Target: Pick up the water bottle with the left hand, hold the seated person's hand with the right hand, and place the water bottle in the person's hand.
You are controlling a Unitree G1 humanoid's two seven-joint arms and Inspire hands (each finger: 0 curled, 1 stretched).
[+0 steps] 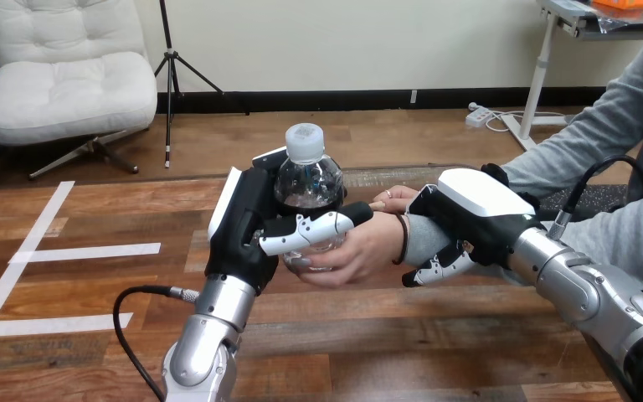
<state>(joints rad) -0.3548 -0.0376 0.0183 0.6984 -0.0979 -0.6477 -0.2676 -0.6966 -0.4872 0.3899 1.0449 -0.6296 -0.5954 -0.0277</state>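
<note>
Clear domed water bottle (pixel 308 182) (ridged cap (pixel 305 141)).

Head camera view, looking forward and down across my wooden table (pixel 385 335), which fills the lower half of the frame. My left arm (pixel 209 327) rises from the bottom edge, left of centre. My right arm (pixel 586 293) enters at the lower right corner. The lens sits close: my left hand (pixel 247 226), gripping the water bottle (pixel 306 180), and my right hand (pixel 473 205), wrapped over the person's wrist (pixel 419 239), meet at frame centre.
</note>
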